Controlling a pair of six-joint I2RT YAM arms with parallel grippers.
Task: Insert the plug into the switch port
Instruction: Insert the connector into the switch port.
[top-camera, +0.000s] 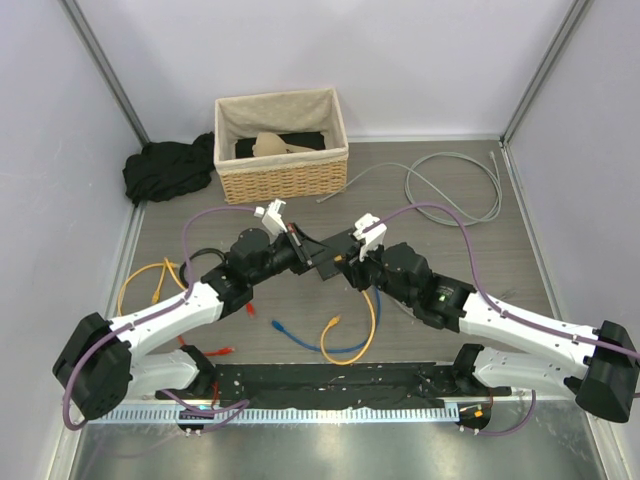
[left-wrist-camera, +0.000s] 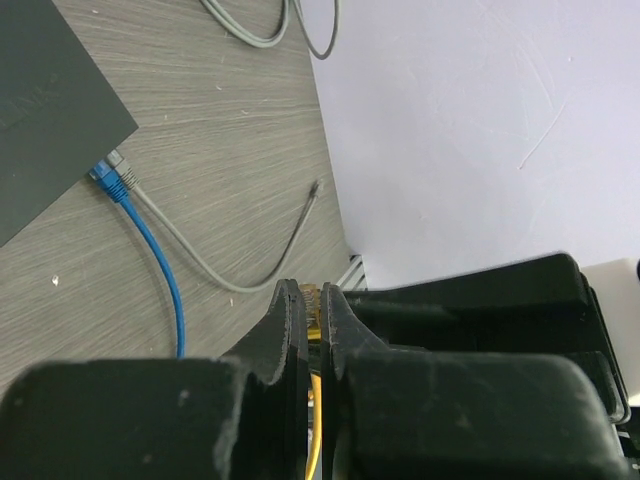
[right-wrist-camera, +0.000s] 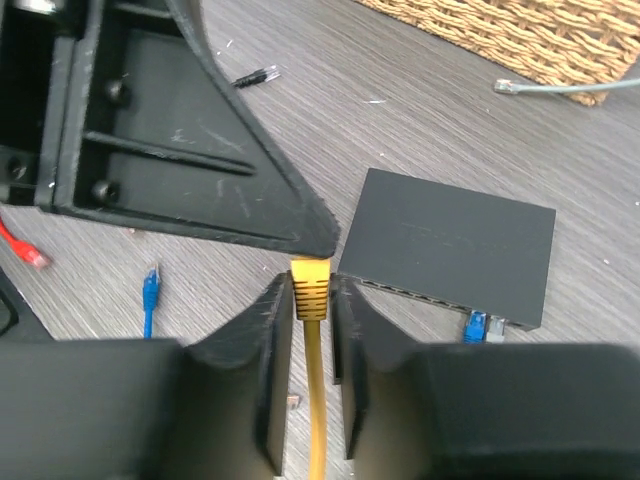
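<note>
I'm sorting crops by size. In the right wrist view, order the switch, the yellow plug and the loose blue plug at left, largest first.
1. switch
2-3. yellow plug and loose blue plug: unranked; the yellow one looks bigger, but it sits nearer the camera.

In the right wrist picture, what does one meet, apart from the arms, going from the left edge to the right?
red plug → loose blue plug → small black connector → yellow plug → switch
</note>
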